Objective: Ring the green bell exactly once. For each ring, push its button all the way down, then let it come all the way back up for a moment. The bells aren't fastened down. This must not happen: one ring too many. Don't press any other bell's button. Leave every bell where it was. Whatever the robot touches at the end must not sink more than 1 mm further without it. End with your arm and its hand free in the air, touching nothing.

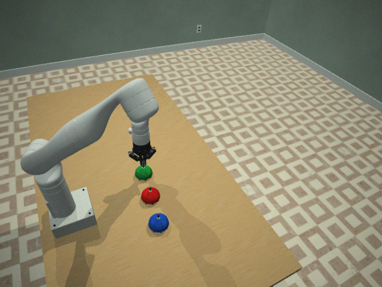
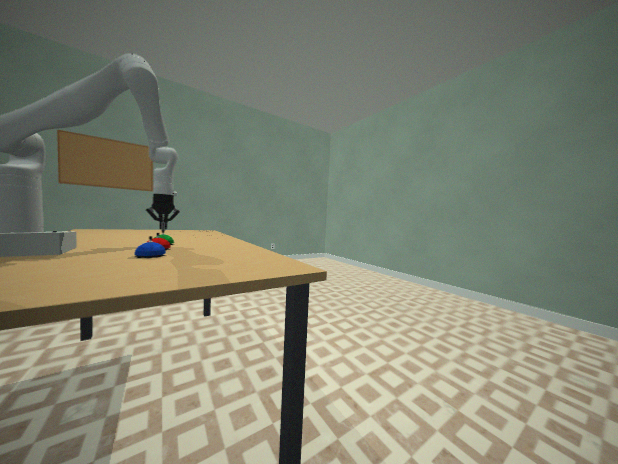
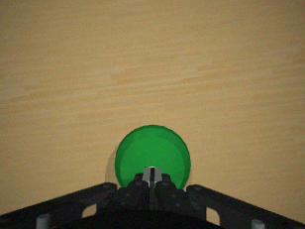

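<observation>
Wooden table (image 1: 198, 198) stands on checkered floor (image 1: 293, 124).

Green walls (image 2: 450, 165) meet a checkered floor (image 1: 278, 124) around the wooden table (image 2: 240, 260); an orange board (image 2: 100, 160) hangs behind it

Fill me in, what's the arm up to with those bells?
The arm has its gripper shut, holding nothing, pointing straight down over the green bell. The closed fingertips sit right at the bell's top, where its button would be; whether the button is pressed can't be told. The red bell and blue bell stand in a row nearer the table's front edge, untouched, their buttons standing up.
</observation>
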